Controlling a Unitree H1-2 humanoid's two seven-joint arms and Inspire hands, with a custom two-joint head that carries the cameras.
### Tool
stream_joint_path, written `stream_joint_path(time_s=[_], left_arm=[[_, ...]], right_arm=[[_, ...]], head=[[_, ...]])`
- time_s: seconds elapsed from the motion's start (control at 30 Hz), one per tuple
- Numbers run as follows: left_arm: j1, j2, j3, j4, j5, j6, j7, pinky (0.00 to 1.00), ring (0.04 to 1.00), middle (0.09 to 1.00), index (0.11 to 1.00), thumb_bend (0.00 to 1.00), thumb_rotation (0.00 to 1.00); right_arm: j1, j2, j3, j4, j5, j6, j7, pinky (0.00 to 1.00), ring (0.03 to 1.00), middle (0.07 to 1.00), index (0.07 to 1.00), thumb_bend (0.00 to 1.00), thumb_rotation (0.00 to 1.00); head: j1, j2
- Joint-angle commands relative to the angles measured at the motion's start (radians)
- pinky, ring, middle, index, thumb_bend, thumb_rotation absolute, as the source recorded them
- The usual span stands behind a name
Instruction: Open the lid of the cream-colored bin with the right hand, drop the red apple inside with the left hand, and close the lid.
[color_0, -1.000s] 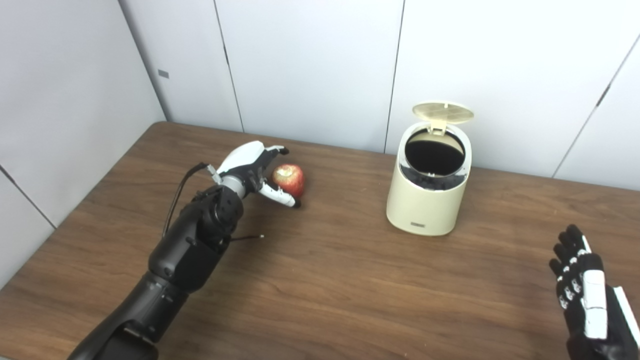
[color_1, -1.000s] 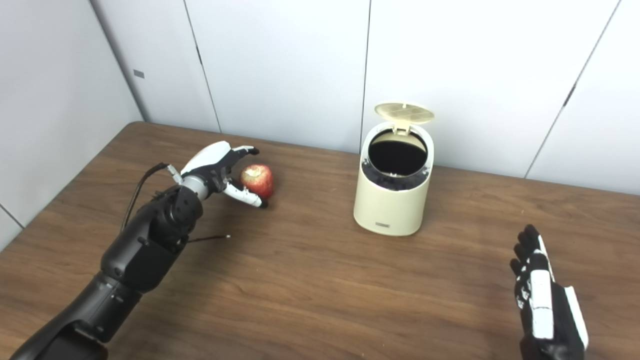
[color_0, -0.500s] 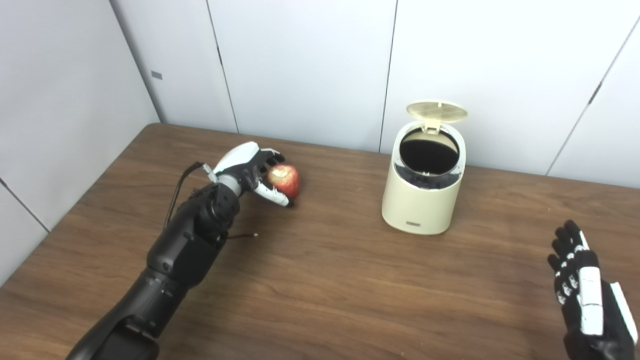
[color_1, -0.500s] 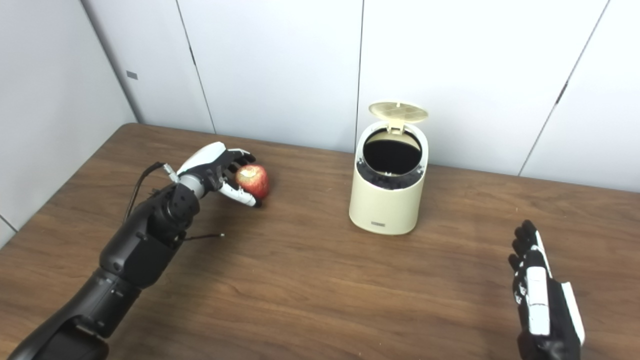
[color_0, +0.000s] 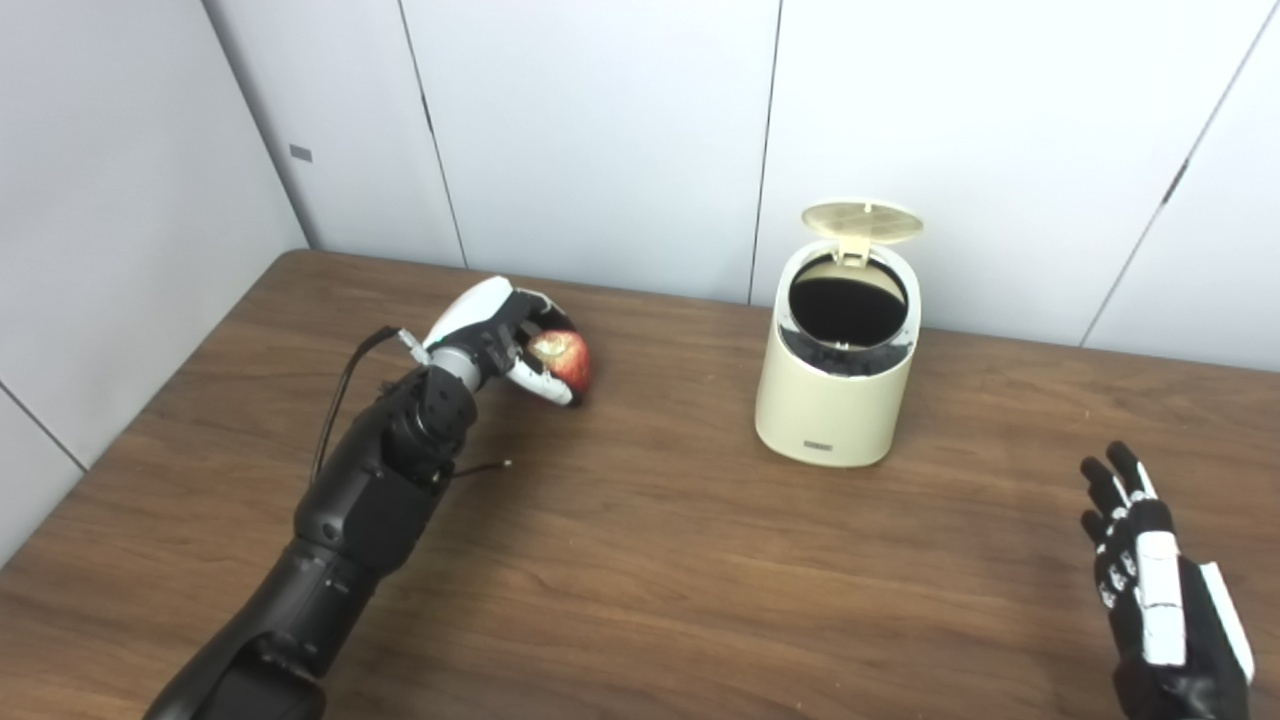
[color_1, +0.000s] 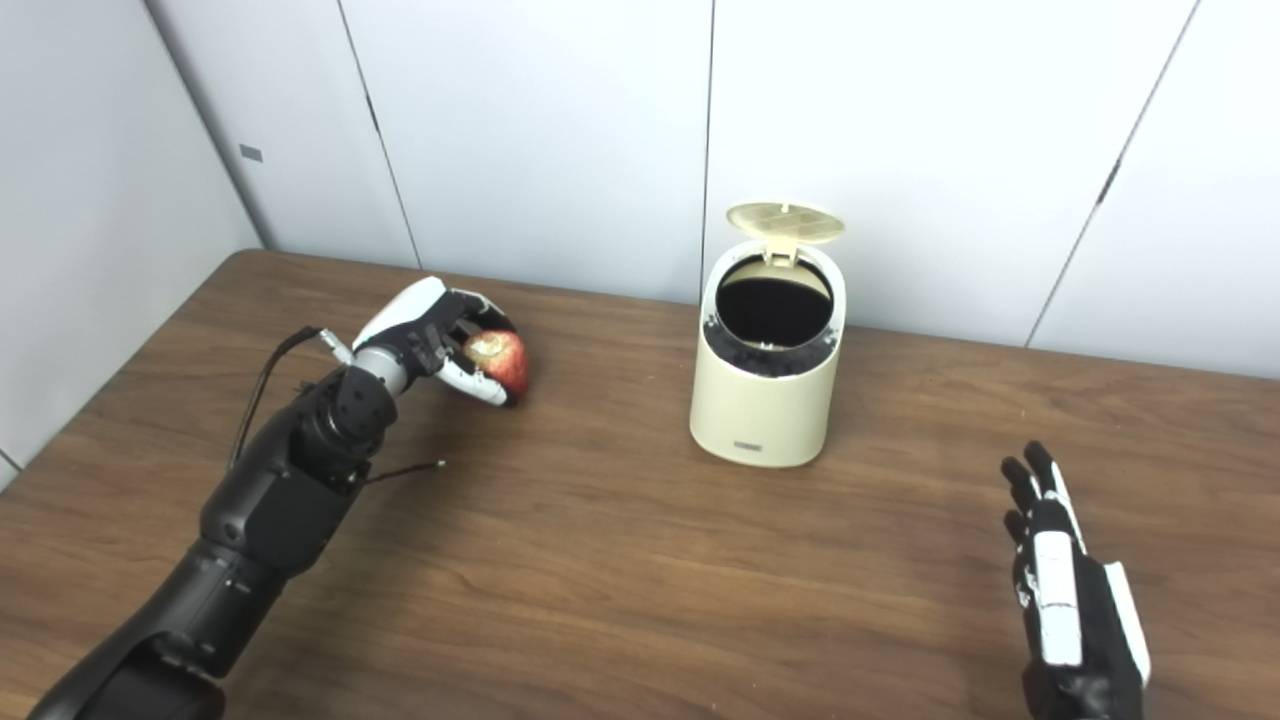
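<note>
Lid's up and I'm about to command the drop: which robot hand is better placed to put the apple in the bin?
Left. The left robot hand is already closed around the red apple, left of the cream-colored bin, whose lid stands open. The right robot hand is open, empty, near the table's front right.

You are looking at a matt brown wood-grain table (color_0: 700, 560), a smooth cream plastic bin (color_0: 835, 385) and a glossy red apple (color_0: 565, 358).

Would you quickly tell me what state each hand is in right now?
Left hand: closed around the apple.
Right hand: open, fingers spread, holding nothing.
</note>
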Motion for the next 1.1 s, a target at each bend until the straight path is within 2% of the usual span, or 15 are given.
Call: stream_joint_path(time_s=[0.0,0.1,0.27,0.33,0.4,0.57,0.63,0.97,1.07], left_arm=[[-0.036,0.015,0.013,-0.006,0.002,-0.058,0.061,0.45,0.440,0.535,0.532,0.53,0.00],[-0.035,0.012,0.015,0.000,0.000,-0.060,0.077,0.49,0.445,0.507,0.489,0.50,0.00],[-0.033,0.013,0.018,-0.005,-0.004,-0.055,0.082,0.55,0.511,0.520,0.450,0.50,0.00],[-0.030,0.014,0.019,-0.010,-0.002,-0.053,0.088,0.52,0.487,0.523,0.457,0.50,0.00],[-0.023,0.019,0.020,-0.013,-0.001,-0.080,0.103,0.51,0.472,0.521,0.459,0.50,0.00],[-0.010,0.015,0.037,-0.042,0.000,-0.065,0.112,0.51,0.471,0.504,0.471,0.50,0.00],[0.000,0.010,0.049,-0.064,-0.002,-0.086,0.132,0.50,0.467,0.499,0.475,0.50,0.00],[0.029,-0.023,0.055,-0.224,0.005,-0.089,0.150,0.47,0.451,0.490,0.485,0.50,0.00],[0.029,-0.044,0.048,-0.258,0.009,-0.106,0.158,0.39,0.448,0.484,0.476,0.48,0.00]], right_arm=[[-0.019,0.002,-0.008,-0.028,0.018,-0.046,0.001,1.00,1.000,0.950,0.960,0.51,1.00],[-0.021,-0.001,-0.011,-0.027,0.026,-0.053,0.003,1.00,1.000,0.954,0.961,0.53,1.00],[-0.023,-0.003,-0.008,-0.015,0.024,-0.079,0.005,1.00,1.000,0.952,0.960,0.55,1.00],[-0.023,-0.003,-0.006,-0.007,0.025,-0.092,0.007,1.00,1.000,0.952,0.961,0.53,1.00],[-0.020,-0.003,-0.005,0.002,0.025,-0.097,0.008,1.00,1.000,0.955,0.966,0.52,1.00],[-0.015,-0.008,-0.006,0.057,0.010,-0.147,0.004,1.00,1.000,0.943,0.968,0.52,1.00],[-0.014,-0.009,-0.009,0.085,0.011,-0.174,0.004,1.00,1.000,0.941,0.962,0.52,1.00],[-0.014,-0.005,-0.014,0.157,0.013,-0.251,0.003,1.00,0.984,0.915,0.931,0.57,1.00],[-0.012,-0.008,-0.012,0.172,0.007,-0.270,0.004,1.00,0.974,0.910,0.934,0.56,1.00]], head=[[0.000,0.001],[0.001,0.003],[-0.016,-0.003],[-0.033,-0.006],[-0.060,-0.012],[-0.098,-0.022],[-0.107,-0.026],[-0.150,-0.047],[-0.156,-0.054]])
